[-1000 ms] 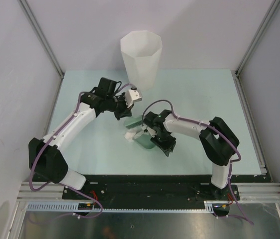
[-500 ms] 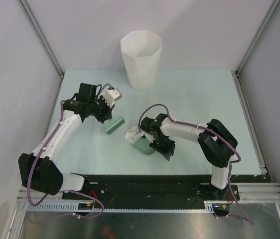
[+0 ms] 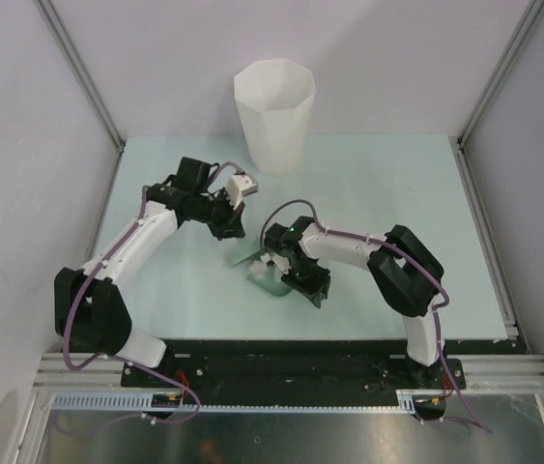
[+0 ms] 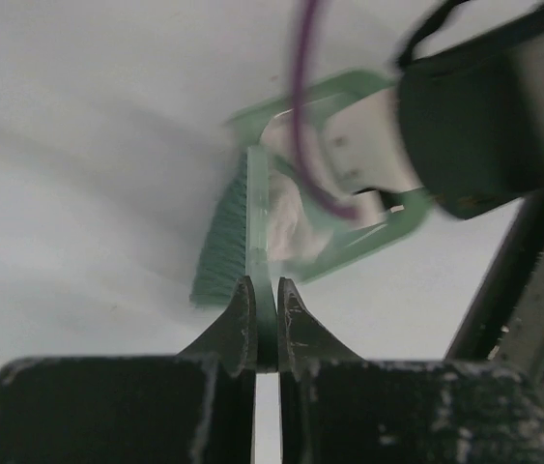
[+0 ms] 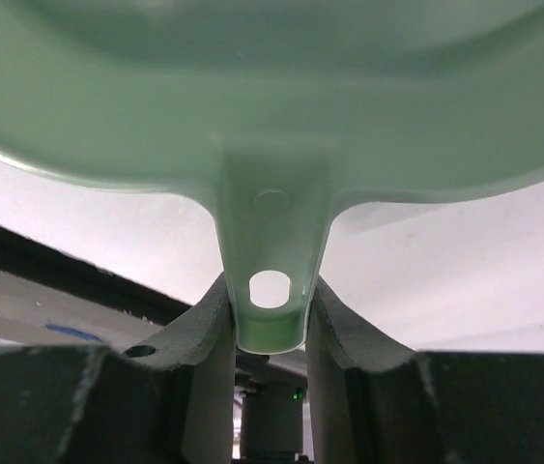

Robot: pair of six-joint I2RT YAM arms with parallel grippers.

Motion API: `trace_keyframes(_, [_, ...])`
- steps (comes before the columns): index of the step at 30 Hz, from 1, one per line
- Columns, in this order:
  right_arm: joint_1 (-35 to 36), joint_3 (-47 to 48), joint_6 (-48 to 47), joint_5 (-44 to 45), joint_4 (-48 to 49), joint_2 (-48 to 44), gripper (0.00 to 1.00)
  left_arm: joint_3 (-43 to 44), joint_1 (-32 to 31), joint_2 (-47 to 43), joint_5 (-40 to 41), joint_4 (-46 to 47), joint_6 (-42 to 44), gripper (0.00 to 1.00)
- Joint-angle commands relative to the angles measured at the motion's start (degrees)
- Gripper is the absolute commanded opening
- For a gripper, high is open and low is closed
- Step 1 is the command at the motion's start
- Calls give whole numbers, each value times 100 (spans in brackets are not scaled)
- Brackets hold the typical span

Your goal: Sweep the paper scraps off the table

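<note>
My left gripper (image 3: 236, 230) (image 4: 264, 286) is shut on the thin handle of a green brush (image 4: 223, 246). The brush bristles rest on the pale mint table (image 3: 378, 184) at the mouth of the green dustpan (image 3: 276, 282) (image 4: 373, 242). Crumpled white paper scraps (image 3: 264, 263) (image 4: 286, 208) lie between the brush and the dustpan, partly inside the pan. My right gripper (image 3: 298, 277) (image 5: 270, 290) is shut on the dustpan's handle tab with the hole; the pan's upper side fills the top of the right wrist view. I see no other scraps on the table.
A tall white faceted bin (image 3: 273, 114) stands at the back centre of the table. Grey walls close in the left, right and back sides. The black base rail (image 3: 291, 353) runs along the near edge.
The left arm swung out to the left with the brush, then swept back right to the dustpan mouth. The right arm shifted the dustpan slightly left. The scraps now sit against the pan.
</note>
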State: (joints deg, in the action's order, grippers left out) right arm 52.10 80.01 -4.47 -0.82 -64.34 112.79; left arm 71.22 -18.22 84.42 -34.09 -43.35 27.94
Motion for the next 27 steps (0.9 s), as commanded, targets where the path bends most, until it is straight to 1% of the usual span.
trace_keyframes(1, [-33,489,-151,-155,369,182,0,-64,-384,-188,-1397,-200,-96,0])
trace_keyframes(4, [-50,490,-151,-225,448,129,0,-205,-384,-584,-1417,-217,18,0])
trace_keyframes(7, [-120,411,-116,-269,483,-11,0,-275,-358,-857,-970,-217,97,0])
trace_keyframes(10, [-173,314,-54,-270,492,-178,0,-170,-95,-936,-495,-226,-52,0])
trace_keyframes(12, [-208,287,-1,-270,475,-266,0,-4,230,-971,-258,-226,-245,0])
trace_keyframes(14, [-217,287,16,-287,448,-407,0,76,510,-1015,-230,-235,-281,0])
trace_keyframes(19, [-270,305,51,-121,299,-679,0,295,845,-1428,-125,-270,-219,0])
trace_keyframes(22, [-349,401,95,73,141,-776,0,454,1415,-1516,-81,-279,-202,0])
trace_keyframes(25, [-533,656,95,398,-35,-864,0,358,1567,-1473,173,-270,-114,0])
trace_keyframes(27, [-656,1042,78,625,-202,-908,0,147,1567,-1455,174,-279,-70,0])
